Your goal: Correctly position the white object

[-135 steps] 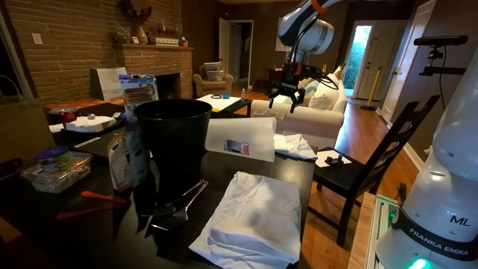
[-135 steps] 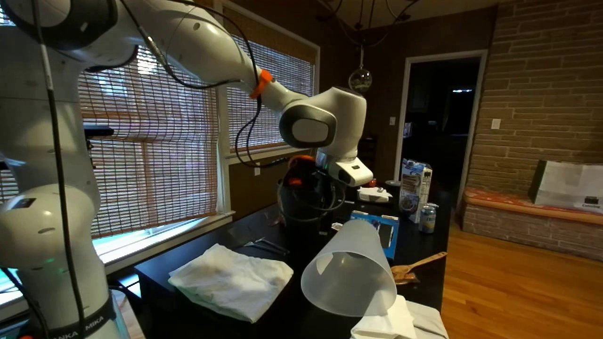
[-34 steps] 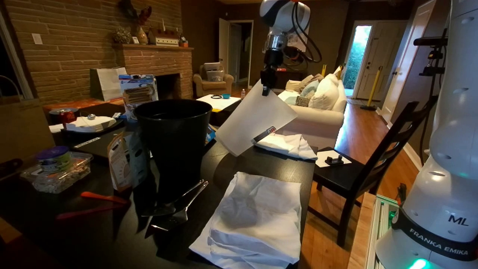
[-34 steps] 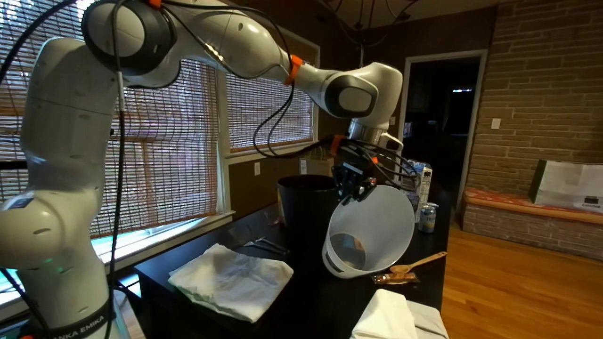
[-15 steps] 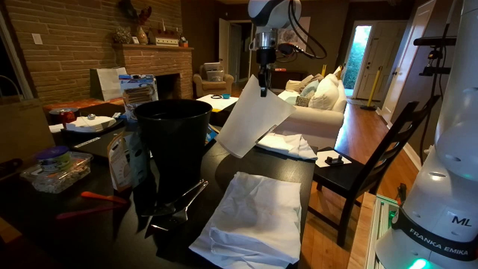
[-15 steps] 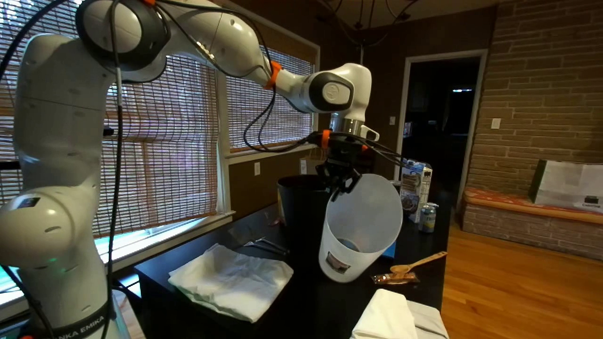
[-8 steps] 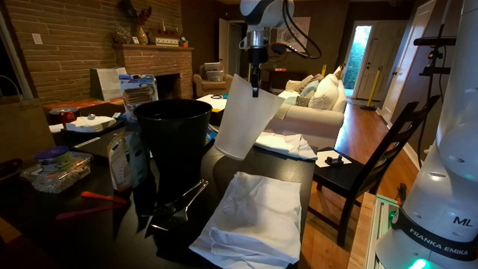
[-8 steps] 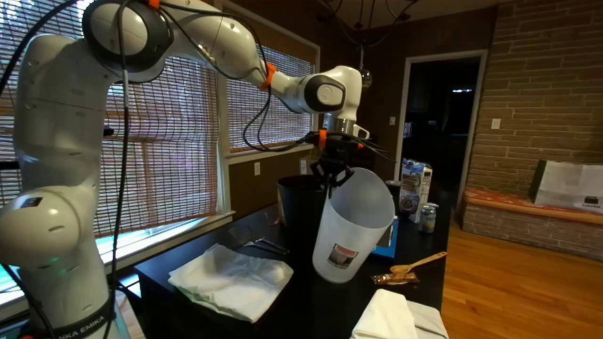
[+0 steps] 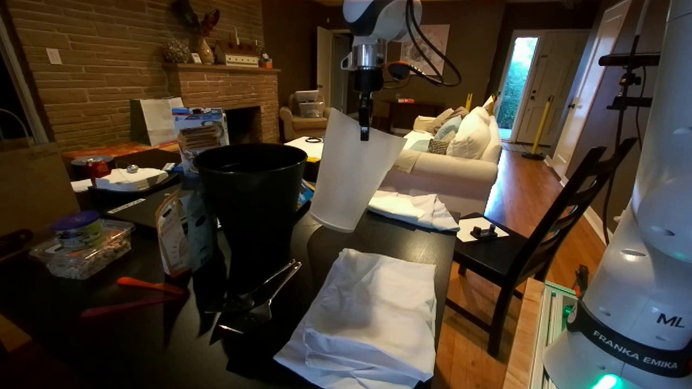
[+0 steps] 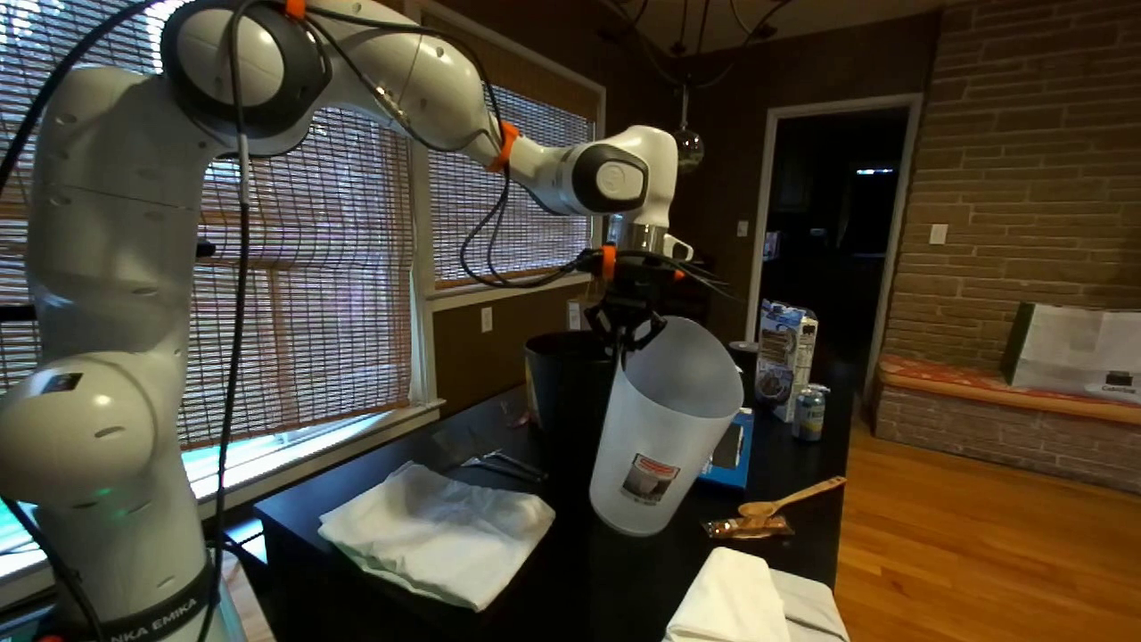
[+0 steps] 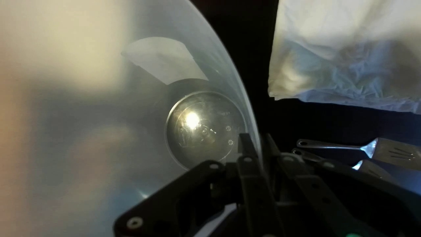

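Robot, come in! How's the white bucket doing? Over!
Hand shut on white bucket. Bucket tilted, opening upward; touchdown unclear. Black bin close by, possibly in the way.

In an exterior view, a black band [image 9: 630,347] around the robot arm [image 9: 657,227] is reading “FRANKA EMIKA”; just above this band, dark letters [image 9: 670,321] are spelling “ML”.

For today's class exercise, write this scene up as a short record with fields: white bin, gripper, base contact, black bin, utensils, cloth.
White bin: tilted, mouth facing upward, label on its side
Gripper: closed on the bin's wall at the rim
Base contact with table: cannot tell
Black bin: upright
Utensils: two metal spatulas, lying on the table
Folded white cloth: lying on the table, near the spatulas
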`<state>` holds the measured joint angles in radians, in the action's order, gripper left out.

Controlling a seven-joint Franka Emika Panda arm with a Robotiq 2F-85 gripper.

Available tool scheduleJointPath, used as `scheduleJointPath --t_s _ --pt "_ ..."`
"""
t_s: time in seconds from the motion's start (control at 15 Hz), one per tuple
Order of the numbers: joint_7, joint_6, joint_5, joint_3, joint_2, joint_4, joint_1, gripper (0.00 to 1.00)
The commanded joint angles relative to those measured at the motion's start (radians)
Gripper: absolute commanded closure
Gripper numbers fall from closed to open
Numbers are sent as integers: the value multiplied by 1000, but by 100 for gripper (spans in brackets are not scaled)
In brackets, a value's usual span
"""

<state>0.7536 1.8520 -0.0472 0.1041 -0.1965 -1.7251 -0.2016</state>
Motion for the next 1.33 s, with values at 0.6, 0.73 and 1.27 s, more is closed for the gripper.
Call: scheduleJointPath --t_s 0.6,0.73,1.27 --pt "34 -103 265 -7 11 48 45 97" --pt "37 -98 292 -12 12 33 54 97" --pt "7 -35 342 -23 43 -40 72 97"
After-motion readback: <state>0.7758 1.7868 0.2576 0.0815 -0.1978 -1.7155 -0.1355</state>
